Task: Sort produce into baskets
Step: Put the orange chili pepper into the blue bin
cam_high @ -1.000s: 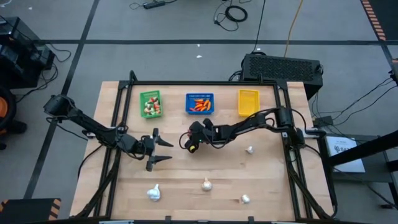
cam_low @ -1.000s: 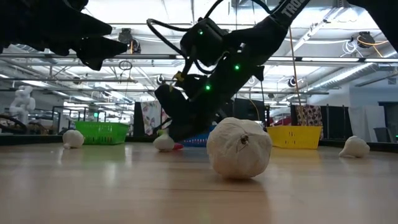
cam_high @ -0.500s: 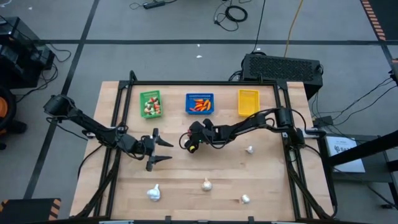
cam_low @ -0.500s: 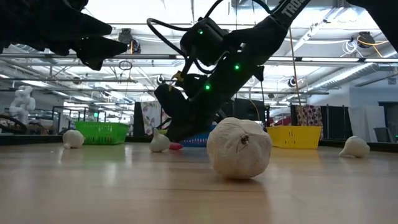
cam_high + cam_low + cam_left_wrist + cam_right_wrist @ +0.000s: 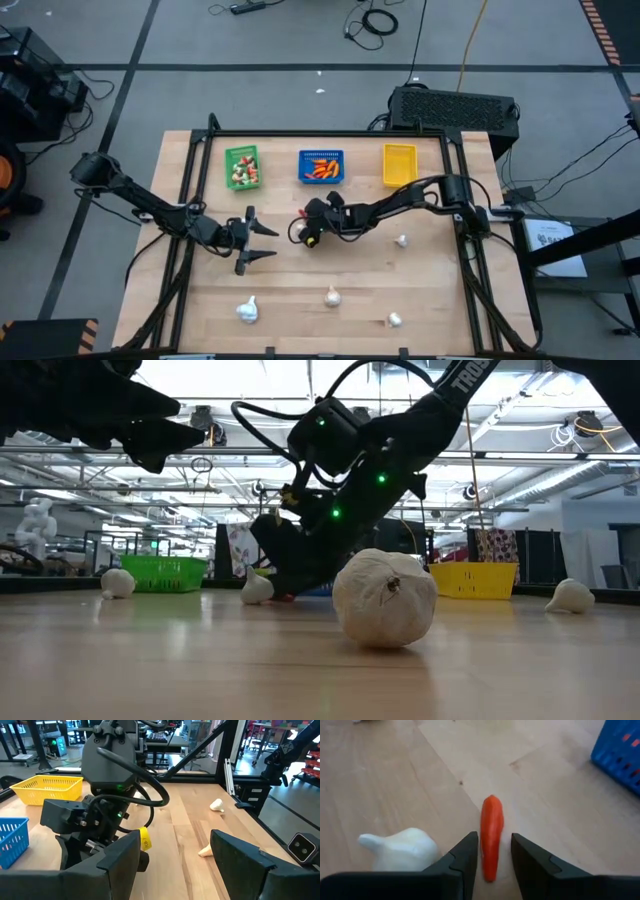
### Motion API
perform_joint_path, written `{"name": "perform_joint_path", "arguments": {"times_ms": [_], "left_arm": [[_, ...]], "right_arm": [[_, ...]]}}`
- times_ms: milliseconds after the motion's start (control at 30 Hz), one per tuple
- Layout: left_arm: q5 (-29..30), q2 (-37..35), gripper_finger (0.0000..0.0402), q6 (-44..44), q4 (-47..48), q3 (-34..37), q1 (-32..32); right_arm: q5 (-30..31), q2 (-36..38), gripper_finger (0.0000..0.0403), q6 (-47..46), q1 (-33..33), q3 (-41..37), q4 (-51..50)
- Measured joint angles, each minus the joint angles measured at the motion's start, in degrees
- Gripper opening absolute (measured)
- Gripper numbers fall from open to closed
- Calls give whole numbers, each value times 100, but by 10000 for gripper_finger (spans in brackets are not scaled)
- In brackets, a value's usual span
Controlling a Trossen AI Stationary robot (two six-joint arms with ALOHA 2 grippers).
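One carrot [image 5: 491, 836] lies on the counter [image 5: 300, 300] between the narrowed fingers of the right pincer [image 5: 493, 851], which has dropped lower over the last second, nudging a garlic bulb [image 5: 402, 850] aside (the grip looks imminent). Blue basket [image 5: 321, 166] waits nearby; left pincer [image 5: 262, 243] hovers wide.
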State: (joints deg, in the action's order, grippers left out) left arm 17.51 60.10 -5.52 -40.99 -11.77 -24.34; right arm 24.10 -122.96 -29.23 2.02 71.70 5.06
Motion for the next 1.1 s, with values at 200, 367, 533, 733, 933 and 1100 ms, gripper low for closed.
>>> {"name": "perform_joint_path", "arguments": {"times_ms": [200,367,533,733,933,1100], "left_arm": [[1,0,248,-2,72,0,0],[1,0,248,-2,105,0,0],[1,0,248,-2,105,0,0],[1,0,248,-2,113,0,0],[10,0,248,-4,120,0,0],[18,0,248,-5,106,0,0]], "right_arm": [[-35,0,64,102,0,1,-89],[-324,9,20,181,-6,0,34],[-347,263,3,377,-36,0,-82],[-317,822,3,634,-237,0,-291],[-268,1282,2,588,-778,7,-523],[-323,1280,2,314,-1241,1,-724]]}}
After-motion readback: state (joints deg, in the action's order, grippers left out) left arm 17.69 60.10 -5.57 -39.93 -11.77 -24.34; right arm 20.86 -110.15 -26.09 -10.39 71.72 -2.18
